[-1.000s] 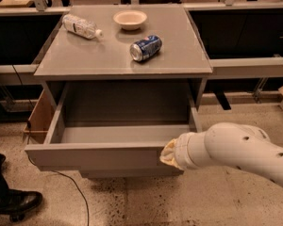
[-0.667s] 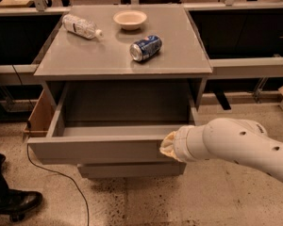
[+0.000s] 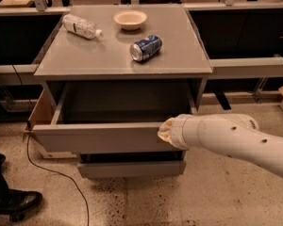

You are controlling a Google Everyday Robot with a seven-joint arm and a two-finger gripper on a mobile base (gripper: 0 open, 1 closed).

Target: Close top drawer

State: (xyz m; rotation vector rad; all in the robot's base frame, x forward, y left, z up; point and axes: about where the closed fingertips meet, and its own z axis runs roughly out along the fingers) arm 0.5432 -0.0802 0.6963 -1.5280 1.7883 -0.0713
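The hand point(image 3: 167, 131), at the tip of the white arm point(image 3: 236, 138), sits against the right end of the top drawer point(image 3: 96, 138) front panel. I cannot tell if it is open or closed. The drawer stands pulled out past the front edge of the bench point(image 3: 85, 62), stretching left from the hand.

Warm, yellowish light falls from above. The cabinet top point(image 3: 85, 60) carries a pale sheen, and the can point(image 3: 145, 47) casts only a short, soft shadow. The inside of the top drawer point(image 3: 99, 136) sits in shade under the overhang, darkest at its back wall. The upper left and upper right of the frame sink to near black. The arm point(image 3: 231, 138) at lower right is the brightest surface – almost washed out – and the gripper point(image 3: 167, 130), right of centre against the drawer front, is cream-tinted. The whole frame is soft, and the floor point(image 3: 188, 201) is grainy.
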